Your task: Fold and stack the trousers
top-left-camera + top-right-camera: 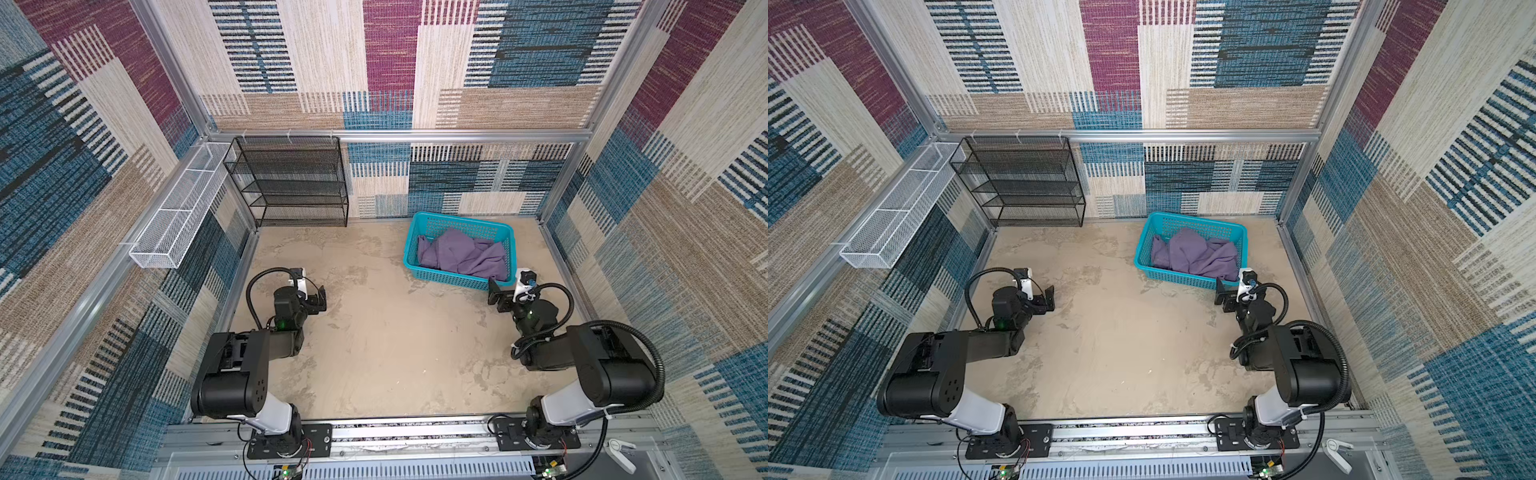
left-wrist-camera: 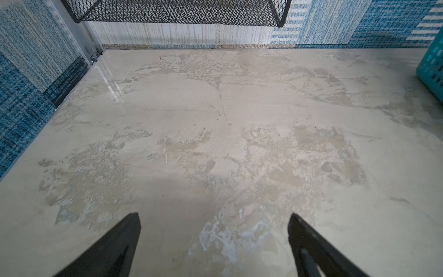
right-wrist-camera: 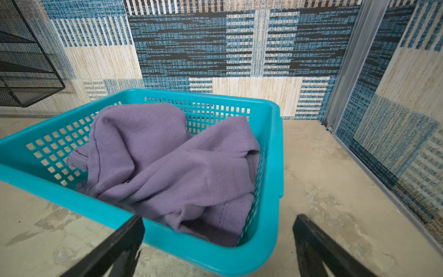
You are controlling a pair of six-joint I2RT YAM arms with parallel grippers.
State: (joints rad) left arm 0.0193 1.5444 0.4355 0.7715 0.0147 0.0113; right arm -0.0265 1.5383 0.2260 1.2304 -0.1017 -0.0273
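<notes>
Inside one teal basket (image 1: pixel 449 277), one pair of trousers (image 1: pixel 461 255)

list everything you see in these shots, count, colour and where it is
trousers: 1, muted purple, crumpled inside the basket
basket: 1, teal, on the table at the far right
shelf rack: 1, black mesh, against the back wall, left side
wire tray: 1, white mesh, fixed along the left wall
table: 1, mottled beige, under the basket and both arms
wall panels: on three sides, patterned blue, beige and maroon, around the table
left hand: 1, black, open, over bare table, holding nothing
right hand: 1, black, open, at the basket's near corner, holding nothing
</notes>
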